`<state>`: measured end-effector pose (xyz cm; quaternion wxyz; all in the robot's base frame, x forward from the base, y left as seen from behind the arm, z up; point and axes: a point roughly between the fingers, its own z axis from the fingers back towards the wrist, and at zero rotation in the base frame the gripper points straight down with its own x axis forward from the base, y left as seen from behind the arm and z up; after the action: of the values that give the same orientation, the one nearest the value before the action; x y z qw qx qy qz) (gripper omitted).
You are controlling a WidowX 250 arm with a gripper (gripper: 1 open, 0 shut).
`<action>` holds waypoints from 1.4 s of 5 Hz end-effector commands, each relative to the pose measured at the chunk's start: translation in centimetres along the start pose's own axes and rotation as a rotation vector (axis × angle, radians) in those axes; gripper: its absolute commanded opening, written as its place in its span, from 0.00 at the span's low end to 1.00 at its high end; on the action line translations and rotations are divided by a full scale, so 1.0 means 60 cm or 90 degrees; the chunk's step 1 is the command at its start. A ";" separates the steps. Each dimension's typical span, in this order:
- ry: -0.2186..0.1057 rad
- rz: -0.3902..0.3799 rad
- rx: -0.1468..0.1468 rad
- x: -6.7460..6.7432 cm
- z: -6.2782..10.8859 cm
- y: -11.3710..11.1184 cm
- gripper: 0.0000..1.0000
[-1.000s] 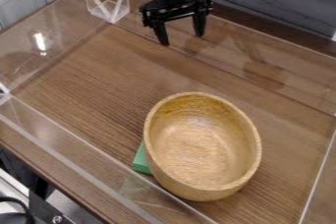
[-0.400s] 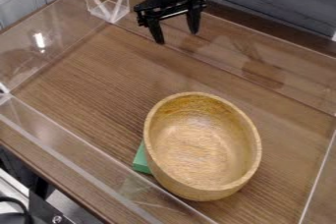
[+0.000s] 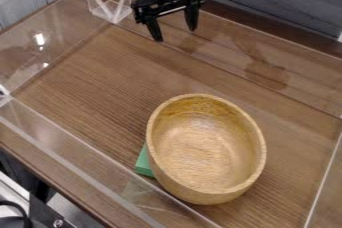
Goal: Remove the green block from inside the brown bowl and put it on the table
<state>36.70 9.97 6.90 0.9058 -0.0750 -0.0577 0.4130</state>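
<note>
No readable writing is seen. The claw [image 3: 171, 25] is held spread and empty, pointing down at the far worktop [image 3: 120, 82]. The green block [image 3: 143, 162] lies on the worktop, tucked against the brown bowl [image 3: 206, 147]'s near-left side.

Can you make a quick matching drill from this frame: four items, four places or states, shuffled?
Items:
1. green block
2. brown bowl
3. gripper
4. table

Places or states:
A. open, at the far end, nothing between its fingers
B. dark wood grain, clear walls along its edges
C. hollow empty, near end of the table
D. on the table, tucked against the bowl's outer left side

Pairs: 1-D, 2-C, 3-A, 4-B
</note>
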 end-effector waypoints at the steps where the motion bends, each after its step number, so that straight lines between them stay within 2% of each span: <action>1: -0.040 0.015 -0.025 0.031 0.036 0.000 1.00; 5: -0.043 0.094 -0.023 0.071 0.038 0.038 1.00; 7: -0.041 0.135 -0.023 0.080 0.032 0.049 1.00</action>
<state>36.77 14.93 6.55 0.8571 -0.0796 -0.0557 0.5059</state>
